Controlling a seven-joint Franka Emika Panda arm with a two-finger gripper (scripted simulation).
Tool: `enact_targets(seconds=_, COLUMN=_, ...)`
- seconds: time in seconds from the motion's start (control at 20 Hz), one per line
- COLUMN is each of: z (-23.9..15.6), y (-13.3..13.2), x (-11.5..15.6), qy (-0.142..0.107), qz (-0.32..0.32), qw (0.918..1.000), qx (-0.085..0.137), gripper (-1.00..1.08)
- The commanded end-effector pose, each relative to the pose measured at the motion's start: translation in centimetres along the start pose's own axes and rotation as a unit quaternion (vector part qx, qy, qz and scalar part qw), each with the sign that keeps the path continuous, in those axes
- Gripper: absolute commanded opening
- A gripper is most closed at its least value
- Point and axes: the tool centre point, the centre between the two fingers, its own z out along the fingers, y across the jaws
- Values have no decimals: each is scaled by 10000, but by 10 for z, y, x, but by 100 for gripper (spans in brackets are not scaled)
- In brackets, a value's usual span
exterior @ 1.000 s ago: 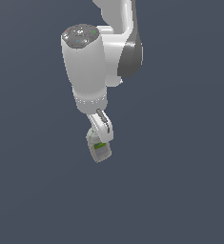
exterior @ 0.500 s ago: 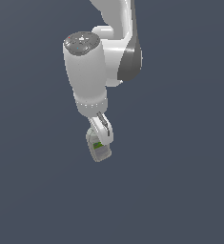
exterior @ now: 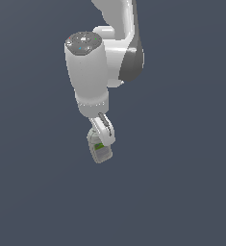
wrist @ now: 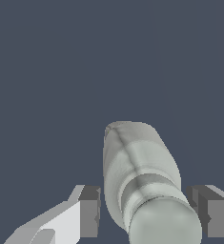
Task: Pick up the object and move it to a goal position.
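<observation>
The object is a small pale grey-green bottle [exterior: 101, 153] with a green-and-white label. It rests on the ground at the end of the arm in the exterior view. My gripper [exterior: 102, 138] points downward and is open around its upper part. In the wrist view the bottle [wrist: 137, 162] lies between the two fingers, with its round cap [wrist: 165, 221] nearest the camera. One finger pad [wrist: 88, 212] and the other [wrist: 200, 209] flank it closely. The gripper [wrist: 144, 210] holds nothing.
The white arm's wide wrist link [exterior: 88, 72] and grey elbow [exterior: 131, 62] rise above the gripper. Behind everything is a uniform dark blue-grey ground with no other objects, edges or marker in either view.
The arm's upper links have shifted slightly downward in the exterior view. The bottle has stayed between the fingers at almost the same spot.
</observation>
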Motion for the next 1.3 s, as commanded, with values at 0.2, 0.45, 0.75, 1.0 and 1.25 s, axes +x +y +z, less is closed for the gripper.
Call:
enact_targets(seconds=0.2, z=-3, y=1, x=-21, qy=0, qz=-2, qw=10000, qx=2, gripper=-100)
enact_targets(seconds=0.45, z=-9, y=2, x=-57, qy=0, qz=-3, qw=10000, qx=0, gripper=-100)
enact_targets(seconds=0.75, z=-17, y=3, x=-110, qy=2, qz=-3, qw=10000, qx=-7, gripper=-100)
enact_targets(seconds=1.0, z=-21, y=3, x=-139, qy=0, qz=-1, qw=10000, qx=-7, gripper=-100)
enact_targets(seconds=1.25, z=-23, y=3, x=-148, qy=-2, qz=0, qw=10000, qx=-7, gripper=-100)
